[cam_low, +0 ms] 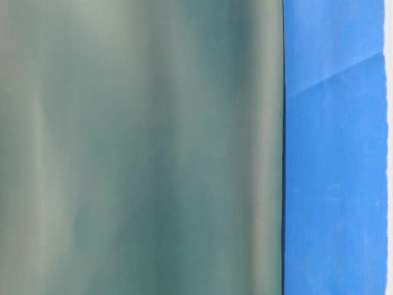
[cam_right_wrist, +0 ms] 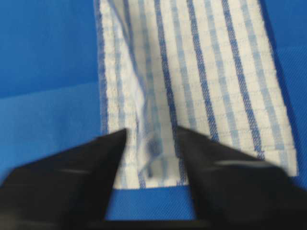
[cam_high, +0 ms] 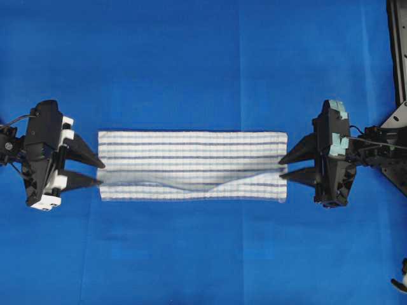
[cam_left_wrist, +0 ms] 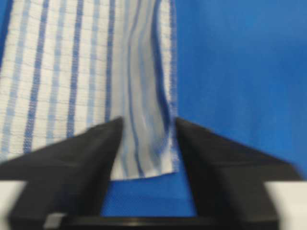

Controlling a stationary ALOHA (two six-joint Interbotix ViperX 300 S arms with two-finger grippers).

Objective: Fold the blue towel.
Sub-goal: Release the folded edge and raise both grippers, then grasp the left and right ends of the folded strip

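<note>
Overhead: the blue towel [cam_high: 191, 165] lies folded mid-bench [cam_high: 191, 63], left gripper [cam_high: 100, 173] and right gripper [cam_high: 282, 164] at its short ends, jaws apart. Wrist views: each gripper's spread jaws flank a raised towel fold.

The blue towel [cam_high: 191, 162] is woven, coarse-textured matt cloth; the counter [cam_high: 191, 63] covering is smooth matt blue fabric with faint creases.
</note>
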